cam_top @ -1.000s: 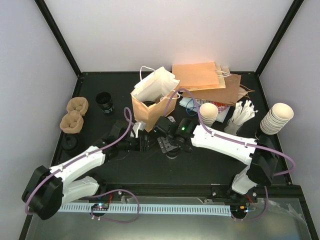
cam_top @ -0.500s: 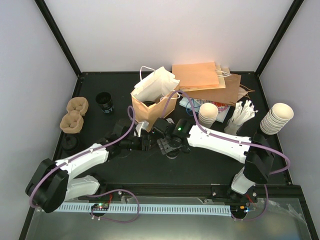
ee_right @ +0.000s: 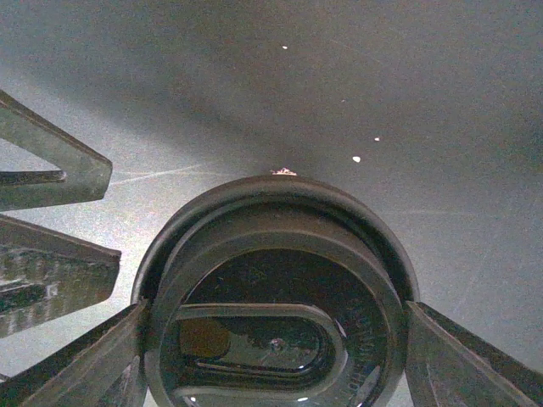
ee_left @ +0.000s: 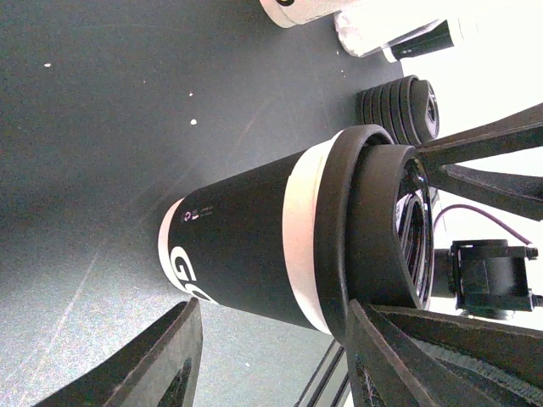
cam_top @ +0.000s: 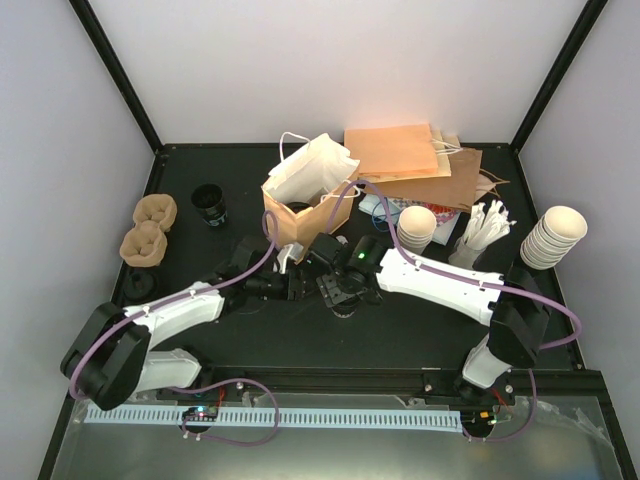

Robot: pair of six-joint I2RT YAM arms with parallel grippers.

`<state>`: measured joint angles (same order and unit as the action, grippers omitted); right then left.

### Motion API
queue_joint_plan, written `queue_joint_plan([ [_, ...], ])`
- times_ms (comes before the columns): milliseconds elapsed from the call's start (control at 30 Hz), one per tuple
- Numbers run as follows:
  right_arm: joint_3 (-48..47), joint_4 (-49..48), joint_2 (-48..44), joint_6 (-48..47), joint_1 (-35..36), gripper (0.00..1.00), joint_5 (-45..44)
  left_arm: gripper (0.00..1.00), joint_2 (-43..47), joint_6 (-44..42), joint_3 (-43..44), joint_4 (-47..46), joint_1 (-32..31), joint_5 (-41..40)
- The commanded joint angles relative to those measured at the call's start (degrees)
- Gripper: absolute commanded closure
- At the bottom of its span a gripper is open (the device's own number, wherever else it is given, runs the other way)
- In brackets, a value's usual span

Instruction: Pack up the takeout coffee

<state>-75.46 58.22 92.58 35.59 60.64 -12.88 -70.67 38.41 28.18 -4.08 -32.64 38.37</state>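
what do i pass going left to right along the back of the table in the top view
pulp carrier trays → black cup → open brown bag → short stack of white cups → holder of white sticks → stack of white cups; flat brown bags skipped, they overlap others

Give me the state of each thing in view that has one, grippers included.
Takeout coffee: upright on the table, lid on.
Left gripper: jaws apart beside the coffee, not gripping.
Right gripper: over the lid, a finger each side; contact unclear.
Brown bag: standing, mouth open.
Black cup at back left: upright.
Carrier trays: lying flat, empty.
Stacked cups: nested, lidless.
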Motion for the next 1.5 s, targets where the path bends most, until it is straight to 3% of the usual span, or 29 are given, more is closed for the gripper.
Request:
queue_joint_plan([
  [0, 1.5, -0.1, 0.3, -2.0, -0.6, 0.21, 1.4, 0.51, -1.1, 0.2, 3.0, -2.9, 0.3, 2.0],
  [500, 5.9, -2.3, -4.1, -13.5, -0.9, 0.21, 11.7, 0.51, 2.3, 1.3, 1.9, -1.8, 0.3, 0.7],
  [867, 5.9, -2.4, -3.0, -14.8, -1.0, 0.21, 10.2, 0.54, -0.4, 2.6, 0.6, -5.8, -0.5, 4.3],
  [1133, 5.7, -3.1, -2.5, -15.2, -1.0, 0.21, 10.9, 0.62, -4.0, 1.7, 0.7, -4.3, -0.4, 3.0],
  [1467, 6.6, -3.3, -2.3, -15.7, -1.0, 0.21, 11.0, 0.63, -8.3, 0.4, 1.4, -2.0, -0.7, 2.5],
])
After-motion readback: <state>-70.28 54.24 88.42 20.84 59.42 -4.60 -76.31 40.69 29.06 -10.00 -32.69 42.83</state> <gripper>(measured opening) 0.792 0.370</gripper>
